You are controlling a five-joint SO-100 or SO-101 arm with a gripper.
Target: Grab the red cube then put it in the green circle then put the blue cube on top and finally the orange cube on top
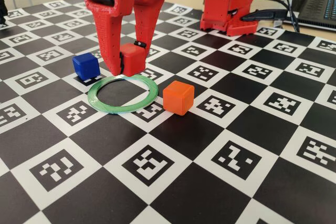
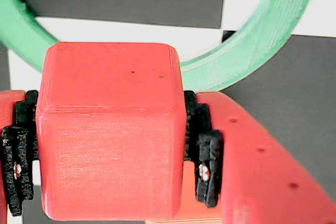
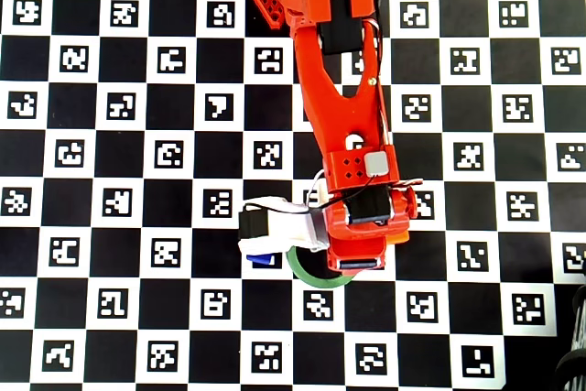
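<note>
At twelve o'clock on the green circle (image 1: 123,94), I am holding the red cube (image 1: 131,57) clamped in the jaws; next I lower it inside the ring

The fixed view looks low across the tabletop (image 1: 220,145) towards the arm's base (image 1: 228,3); the overhead view faces straight down from high, base at its top edge; the wrist view sits close; all share the ring (image 1: 123,94) (image 2: 268,45) (image 3: 307,274).

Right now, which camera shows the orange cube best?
The fixed view: the orange cube sits fully exposed right of the green circle. In the overhead view only an orange sliver peeks past the arm. The wrist view shows only part of it.
</note>
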